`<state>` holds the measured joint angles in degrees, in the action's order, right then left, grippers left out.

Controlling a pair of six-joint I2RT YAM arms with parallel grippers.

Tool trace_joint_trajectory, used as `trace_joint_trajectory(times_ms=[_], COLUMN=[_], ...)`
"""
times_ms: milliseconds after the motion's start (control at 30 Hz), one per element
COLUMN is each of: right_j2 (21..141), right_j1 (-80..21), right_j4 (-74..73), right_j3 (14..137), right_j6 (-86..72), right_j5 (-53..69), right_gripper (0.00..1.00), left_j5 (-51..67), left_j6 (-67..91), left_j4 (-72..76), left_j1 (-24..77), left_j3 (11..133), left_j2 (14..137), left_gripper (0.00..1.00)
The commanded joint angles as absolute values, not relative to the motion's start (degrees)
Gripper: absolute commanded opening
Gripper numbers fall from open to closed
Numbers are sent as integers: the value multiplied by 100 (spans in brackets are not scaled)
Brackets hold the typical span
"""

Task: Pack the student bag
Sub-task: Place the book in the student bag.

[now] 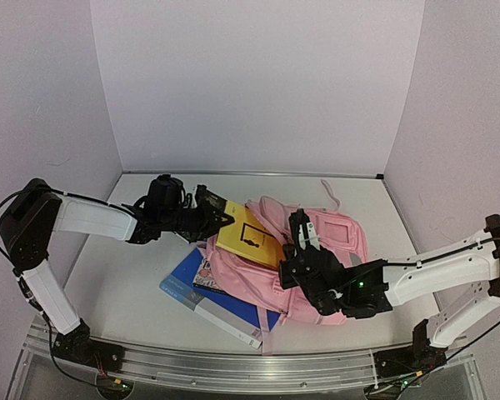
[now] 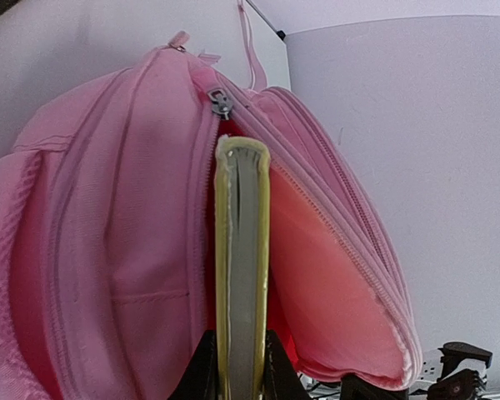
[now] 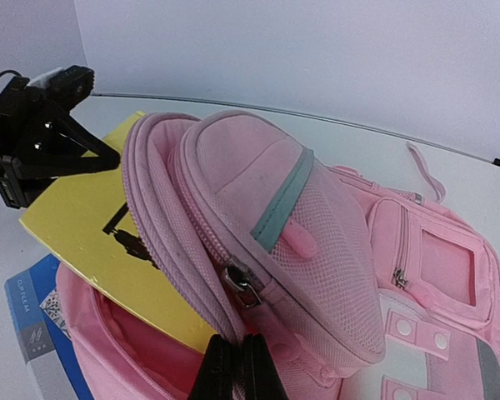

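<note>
My left gripper clamps the yellow book; my right gripper pinches the student bag open. A fabric slip could jam the book.

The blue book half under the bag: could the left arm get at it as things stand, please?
Probably not yet. The left gripper is shut on the yellow book, partly inside the student bag, and the blue book lies partly beneath that bag. Its near end is exposed.
</note>
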<state>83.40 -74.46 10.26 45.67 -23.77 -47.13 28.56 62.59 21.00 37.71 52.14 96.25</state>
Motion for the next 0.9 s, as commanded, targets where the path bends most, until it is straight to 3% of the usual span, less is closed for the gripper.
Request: trace_joint_trajectory(times_ms=[0,267,367,500,867], right_j2=[8305,8244,8268,8361,8365], right_j1=[-7520,-7534,-7532,-7532,-7541], right_j4=[1837,1837,1837,1838,1837], right_j3=[5024,4991,4992,5021,5036], right_j6=[-2433,-2382,-2379,-2403,-2390], right_j5=[-5013,-5068,-5088,-5081,-5063], right_gripper=[0,0,0,0,0], left_j5=[2496,1617,1310,1316,1817], left_j6=[5762,4172,3760,3569,3596], left_j4=[2506,-176,-678,-890,-834], left_j1=[4141,4210,4206,4210,4464], left_j3=[6074,6669,6663,6584,6782], left_j2=[9861,9434,9105,8907,9642], left_gripper=[7,53,64,67,46])
